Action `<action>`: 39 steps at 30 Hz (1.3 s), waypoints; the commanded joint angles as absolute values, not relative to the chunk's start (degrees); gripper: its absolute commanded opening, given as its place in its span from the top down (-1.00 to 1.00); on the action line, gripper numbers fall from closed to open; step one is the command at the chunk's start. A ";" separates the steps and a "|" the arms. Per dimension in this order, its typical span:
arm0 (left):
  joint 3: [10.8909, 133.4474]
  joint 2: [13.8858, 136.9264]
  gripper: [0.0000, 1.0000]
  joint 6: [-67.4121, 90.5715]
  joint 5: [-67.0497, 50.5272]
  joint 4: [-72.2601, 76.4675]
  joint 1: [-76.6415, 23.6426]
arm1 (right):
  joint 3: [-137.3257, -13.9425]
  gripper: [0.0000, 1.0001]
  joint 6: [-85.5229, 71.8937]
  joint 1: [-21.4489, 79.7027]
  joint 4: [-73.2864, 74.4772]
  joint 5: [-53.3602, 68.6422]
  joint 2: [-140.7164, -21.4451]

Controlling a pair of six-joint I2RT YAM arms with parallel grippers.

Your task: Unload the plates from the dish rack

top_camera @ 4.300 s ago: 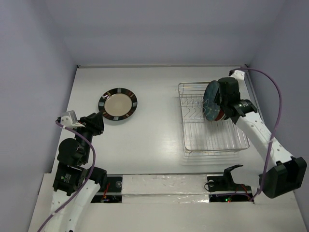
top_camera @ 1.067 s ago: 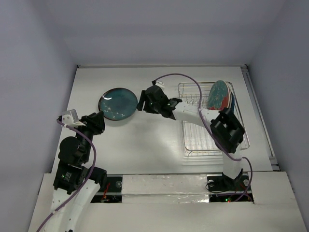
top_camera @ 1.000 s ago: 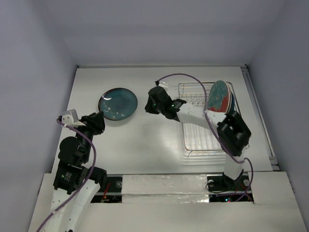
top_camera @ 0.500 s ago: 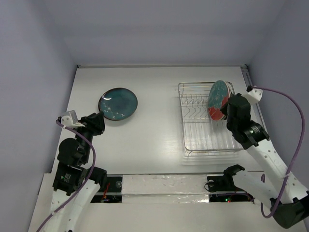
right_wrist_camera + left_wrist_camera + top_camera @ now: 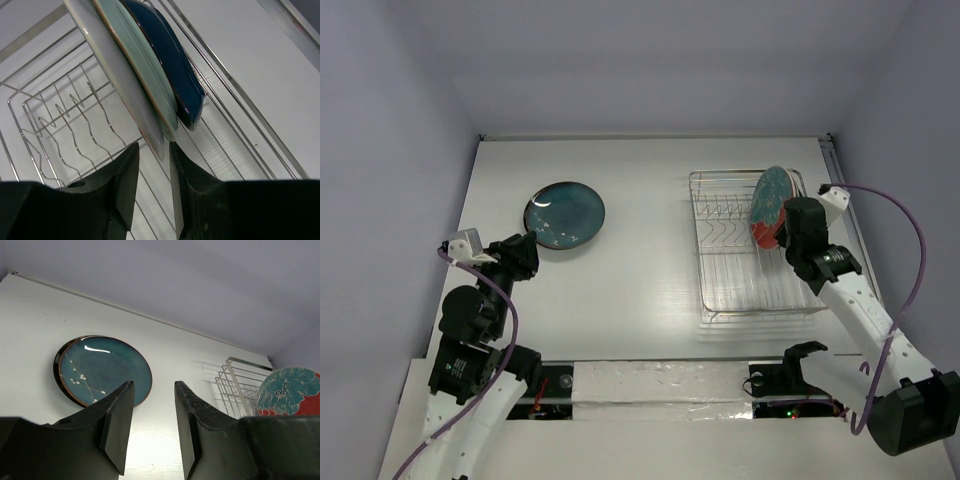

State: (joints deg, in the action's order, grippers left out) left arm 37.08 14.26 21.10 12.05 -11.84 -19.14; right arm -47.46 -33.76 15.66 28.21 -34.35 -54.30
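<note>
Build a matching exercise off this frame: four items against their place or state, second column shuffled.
Column one:
1. teal speckled plate
2. red plate with teal flower
3. dark blue dish
4. left gripper

Column two:
A. open, holding nothing
B. upright in the dish rack, painted face toward the left side
C. flat on the table, left of the rack
D. upright in the rack, at the right end of the row of plates

Pairs: 1-C, 2-B, 3-D, 4-A
</note>
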 commanded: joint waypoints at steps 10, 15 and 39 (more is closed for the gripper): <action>37.35 14.24 0.31 20.92 11.87 -9.49 -19.51 | -51.41 0.35 -30.24 13.36 22.15 -32.52 -61.61; 37.44 14.24 0.31 20.92 11.87 -9.49 -19.51 | -52.99 0.31 -29.88 12.83 21.88 -33.92 -64.77; 37.35 13.97 0.30 21.00 11.87 -9.49 -19.51 | -56.25 0.94 -26.55 12.83 21.44 -39.03 -71.64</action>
State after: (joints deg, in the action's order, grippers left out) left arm 37.08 14.26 21.10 12.08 -11.86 -19.18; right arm -53.76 -26.48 13.65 24.45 -36.14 -74.19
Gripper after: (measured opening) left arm 0.346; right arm 0.123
